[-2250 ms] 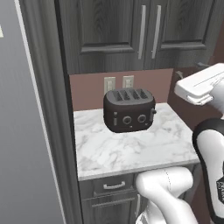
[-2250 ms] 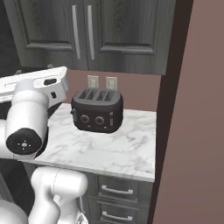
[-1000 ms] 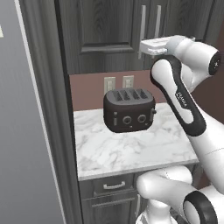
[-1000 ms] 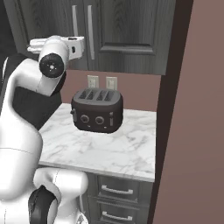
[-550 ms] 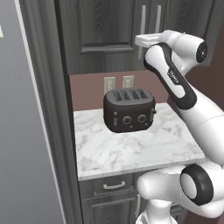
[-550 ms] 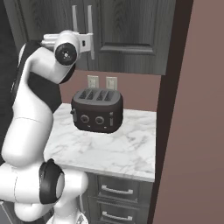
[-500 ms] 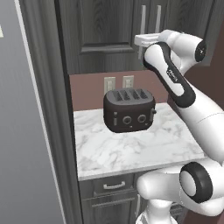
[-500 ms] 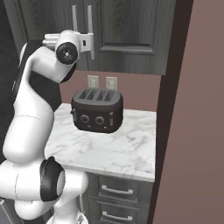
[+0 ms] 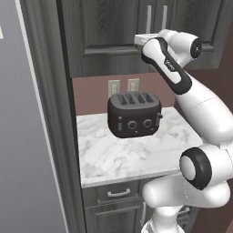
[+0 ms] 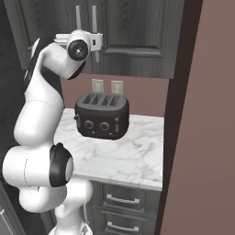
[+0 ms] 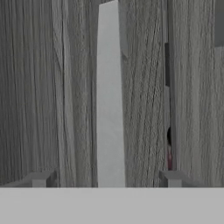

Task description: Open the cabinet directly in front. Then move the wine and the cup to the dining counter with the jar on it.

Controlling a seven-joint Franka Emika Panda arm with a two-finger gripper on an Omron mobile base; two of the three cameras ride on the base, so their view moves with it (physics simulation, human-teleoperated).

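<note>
While straddling handle (image 11: 109, 96), gripper (image 11: 106, 178) spread, cabinet (image 11: 52, 87) shut

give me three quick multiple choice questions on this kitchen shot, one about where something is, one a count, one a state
1. Where does the black toaster stand?
A. on the marble counter, below the wall cabinet
B. inside a drawer
C. on the floor

2. How many wall outlets show behind the toaster?
A. one
B. two
C. four

3. How are the cabinet doors where the gripper is?
A. wide open
B. removed
C. closed, with a silver bar handle between the gripper's fingertips

Answers:
1 A, it sits on the white veined top in both base views.
2 B, two pale plates sit side by side on the backsplash.
3 C, the hand view shows the handle between both fingertips, and the doors sit flush.
</note>
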